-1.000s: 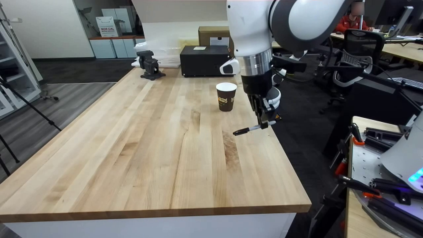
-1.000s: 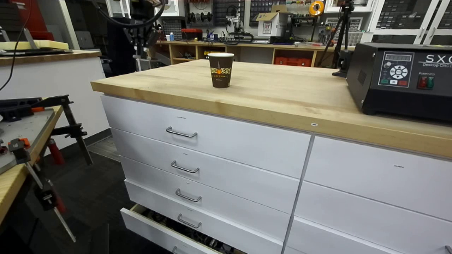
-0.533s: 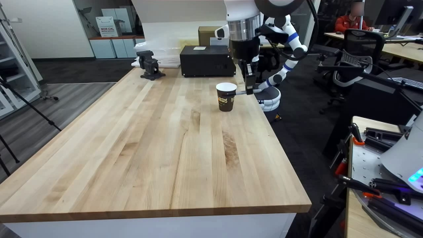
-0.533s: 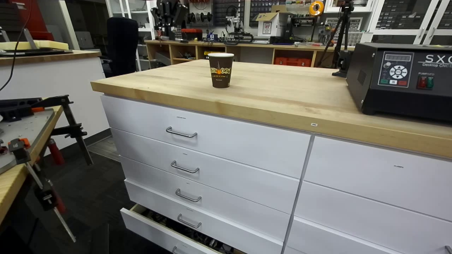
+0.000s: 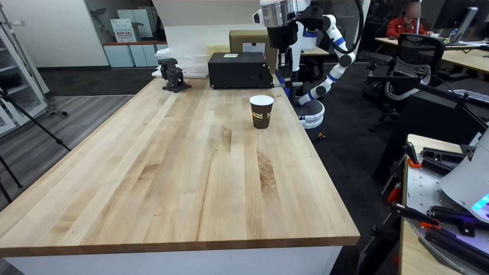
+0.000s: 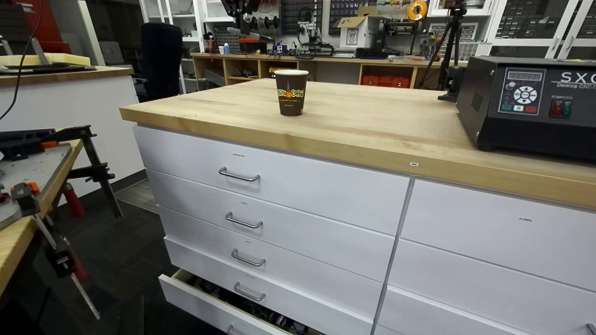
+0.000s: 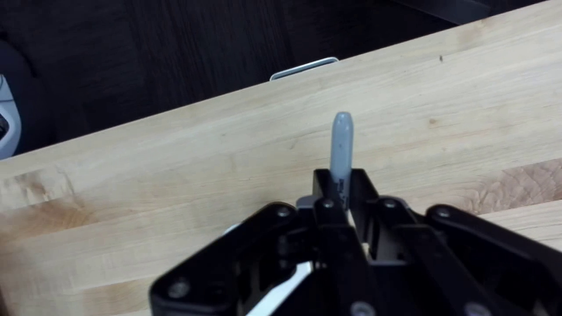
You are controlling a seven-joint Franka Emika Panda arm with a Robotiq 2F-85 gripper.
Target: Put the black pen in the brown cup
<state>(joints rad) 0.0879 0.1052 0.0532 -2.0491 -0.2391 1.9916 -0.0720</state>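
The brown cup stands upright on the wooden table, with its whitish rim up; it also shows in an exterior view. My gripper is shut on the black pen and holds it in the air, lying roughly level, above and apart from the cup. In an exterior view the pen shows its grey body below the gripper. In the wrist view the pen's grey end sticks out past the fingertips. Its black part is hidden there. White slivers show behind the jaws; I cannot tell whether they are the cup.
A black box stands at the table's far end, beside a small black vise. The table edge runs close to the gripper, with a drawer handle just outside it. Another robot arm stands beyond the table.
My gripper has carried the pen up and toward the black box's end of the table, from low in front of the cup to a higher place. The cup has not moved.
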